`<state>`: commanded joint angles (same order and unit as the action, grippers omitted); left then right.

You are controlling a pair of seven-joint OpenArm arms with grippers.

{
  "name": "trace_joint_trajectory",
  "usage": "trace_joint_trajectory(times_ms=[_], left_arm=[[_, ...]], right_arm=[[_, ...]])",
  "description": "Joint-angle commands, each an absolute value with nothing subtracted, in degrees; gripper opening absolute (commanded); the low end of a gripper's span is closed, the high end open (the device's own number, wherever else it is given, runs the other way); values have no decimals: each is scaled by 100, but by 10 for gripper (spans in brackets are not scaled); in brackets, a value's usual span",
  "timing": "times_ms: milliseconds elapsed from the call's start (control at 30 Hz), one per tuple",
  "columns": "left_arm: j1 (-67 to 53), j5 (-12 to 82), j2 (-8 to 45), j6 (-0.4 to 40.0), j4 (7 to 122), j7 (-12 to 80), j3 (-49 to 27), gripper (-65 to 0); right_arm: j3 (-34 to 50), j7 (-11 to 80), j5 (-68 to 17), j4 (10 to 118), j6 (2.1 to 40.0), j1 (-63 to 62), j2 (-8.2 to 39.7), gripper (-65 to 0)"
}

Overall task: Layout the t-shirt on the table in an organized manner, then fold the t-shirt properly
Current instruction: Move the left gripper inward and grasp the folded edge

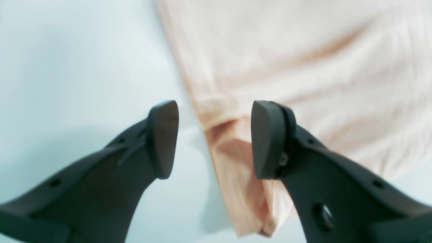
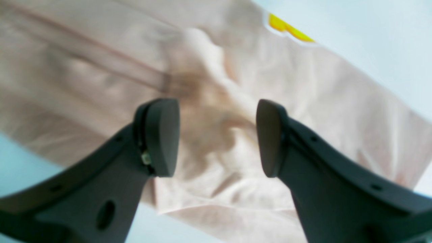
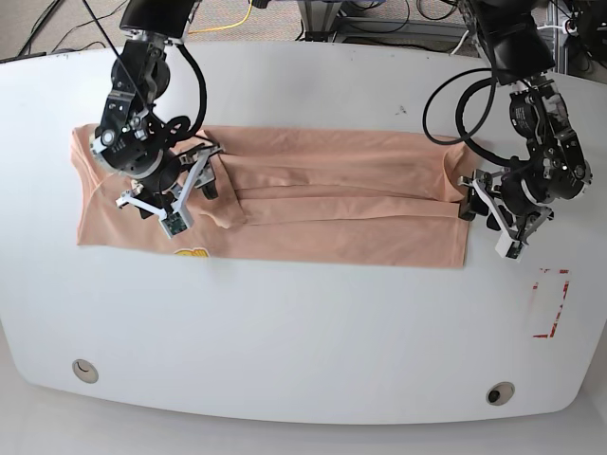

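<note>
The t-shirt (image 3: 285, 204) runs lengthwise across my worktop (image 3: 303, 332); my released left jaws (image 1: 215, 140) straddle its frame-right edge, right jaws (image 2: 217, 136) agape frame-left.

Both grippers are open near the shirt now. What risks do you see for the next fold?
1. The left gripper straddles only the edge of the t-shirt, so it may catch one layer or slip off.
2. The right gripper hovers over bunched wrinkles; closing there may lock creases into the fold.
3. The yellow print sits at the shirt's border and could end up hidden.
</note>
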<state>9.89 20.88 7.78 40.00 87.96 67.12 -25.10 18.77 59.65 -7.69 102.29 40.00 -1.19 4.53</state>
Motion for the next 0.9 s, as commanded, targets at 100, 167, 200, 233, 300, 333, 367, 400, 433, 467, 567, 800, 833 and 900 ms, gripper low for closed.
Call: trace_joint_trajectory(times_ms=[100,167,200,233,300,333,367,400,433,467,567,800,833,900], left_arm=[[1095,2088,716,4000,8585,6747,-2633,-261],[1103,2097,708,4000,8488,6756,-2695,-261],[1103,2105,699,4000,8426,6756,-2721,-261],[1103,2114,699,4000,8400,6756,-2738,-261],[1103,2316,708,4000,8303,6774,-2756,-261],[1103,2440,716,4000,8251,6791,-2756,-261],[1095,2624,725,4000,8171,6818,-2756,-261],[1095,2756,743,4000,8092,6826,-2756,-261],[1077,2897,796,4000,8013,6826,-2756,-261],[1077,3011,875,4000,7952,6826,-2765,-261],[1068,3477,1095,4000,7556,6818,-2765,-261],[1086,4268,1411,4000,6624,6782,-2765,-261],[1095,4321,1420,4000,6527,6782,-2765,-261],[1095,4382,1420,4000,6448,6721,-2756,-261]], right_arm=[[1886,5947,-796,9886,4000,-259,576,-314],[1886,5886,-804,9745,4000,-312,620,-314],[1886,5745,-804,9631,4000,-312,629,-314],[1886,5622,-804,9560,4000,-312,646,-314],[1877,5349,-760,9367,4000,-312,664,-314],[1877,5253,-760,9244,4000,-312,664,-314],[1877,5165,-760,9077,4000,-330,716,-314],[1877,5130,-769,8945,4000,-338,787,-314],[1877,5095,-796,8804,4000,-347,848,-314],[1877,5059,-796,8699,4000,-356,884,-314],[1877,4848,-796,8435,4000,-418,910,-314],[1877,4708,-796,8180,4000,-418,927,-373],[1877,4708,-796,8180,4000,-418,927,-393],[1877,4708,-796,8180,4000,-418,919,-417]])
